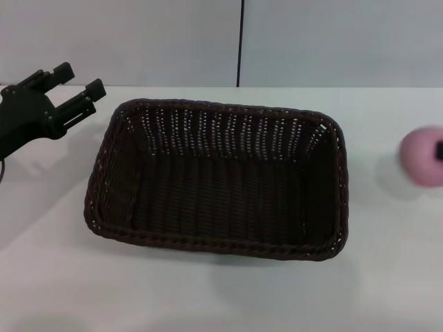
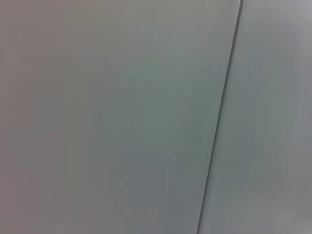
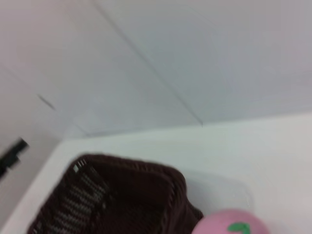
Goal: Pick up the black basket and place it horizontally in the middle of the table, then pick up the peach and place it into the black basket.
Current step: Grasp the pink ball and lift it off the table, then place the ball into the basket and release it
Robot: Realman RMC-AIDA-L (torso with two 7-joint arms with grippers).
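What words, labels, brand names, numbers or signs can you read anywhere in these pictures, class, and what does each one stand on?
None can be read.
The black basket: bare weave, no label.
The peach: only a green leaf mark, no writing.
The table: plain white, no print.
The left end effector: plain black, no marking visible.

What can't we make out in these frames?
- Right pincer: head view's right edge cuts it off; only a dark bit shows against the peach, so its grip is unclear.
- Left wrist view: only blank wall.
- Black basket: right wrist view's bottom edge crops it.
- Left pincer: arm cropped.
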